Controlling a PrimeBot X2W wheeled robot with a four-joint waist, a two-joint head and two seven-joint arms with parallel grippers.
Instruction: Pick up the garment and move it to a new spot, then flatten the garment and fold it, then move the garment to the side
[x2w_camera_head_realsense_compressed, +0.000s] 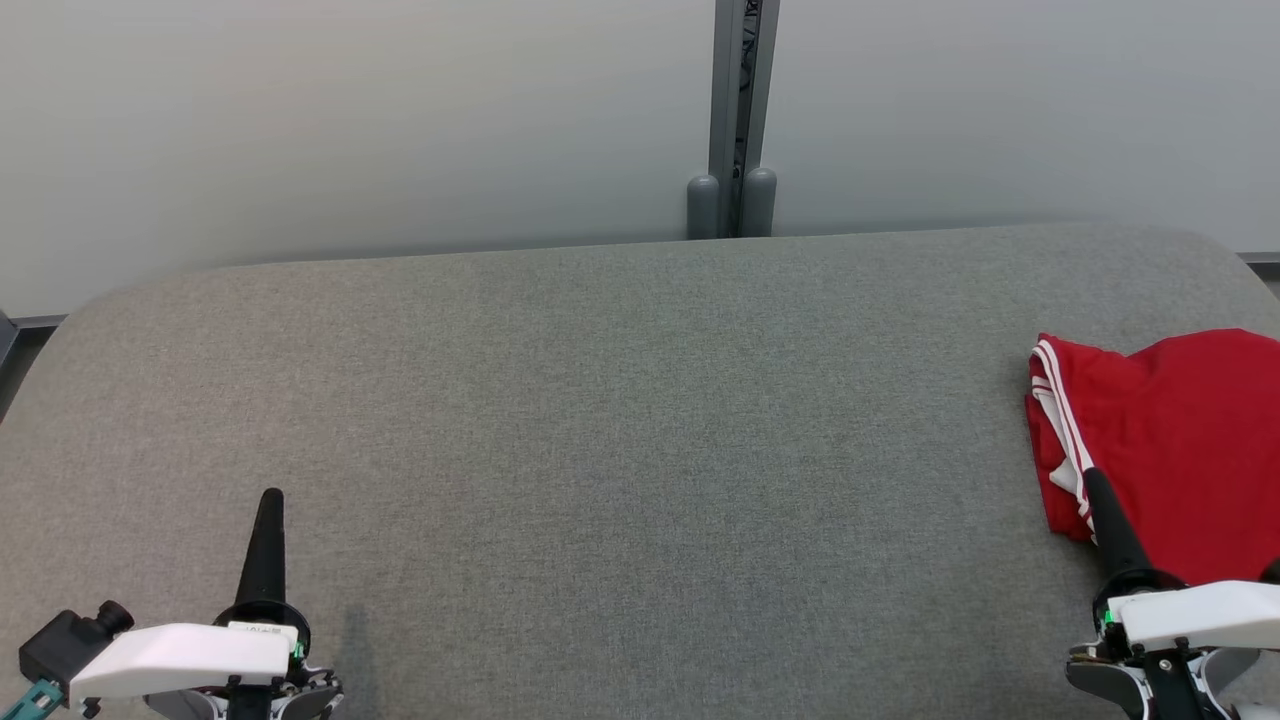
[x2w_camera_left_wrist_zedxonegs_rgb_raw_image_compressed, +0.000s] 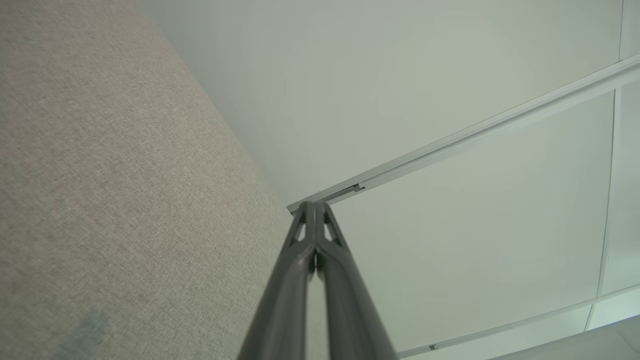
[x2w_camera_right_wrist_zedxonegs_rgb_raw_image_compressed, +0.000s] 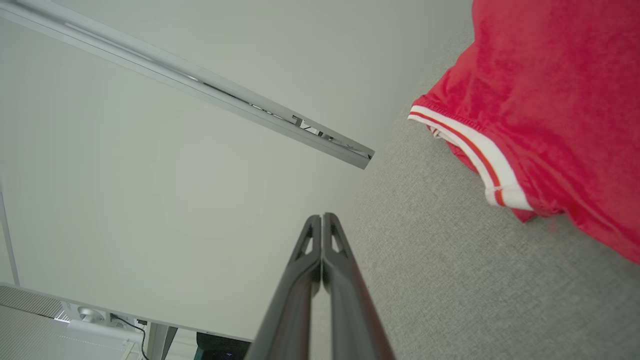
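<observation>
A folded red garment (x2w_camera_head_realsense_compressed: 1180, 440) lies at the right end of the grey desk (x2w_camera_head_realsense_compressed: 620, 420). The left tool (x2w_camera_head_realsense_compressed: 271, 494) and right tool (x2w_camera_head_realsense_compressed: 1090, 474) are shut tight, holding nothing.

The left claw (x2w_camera_head_realsense_compressed: 270, 505) sits low at the near left, jaws pressed together, pointing toward the far side. The right claw (x2w_camera_head_realsense_compressed: 1093, 485) sits at the near right, likewise closed and empty.
</observation>
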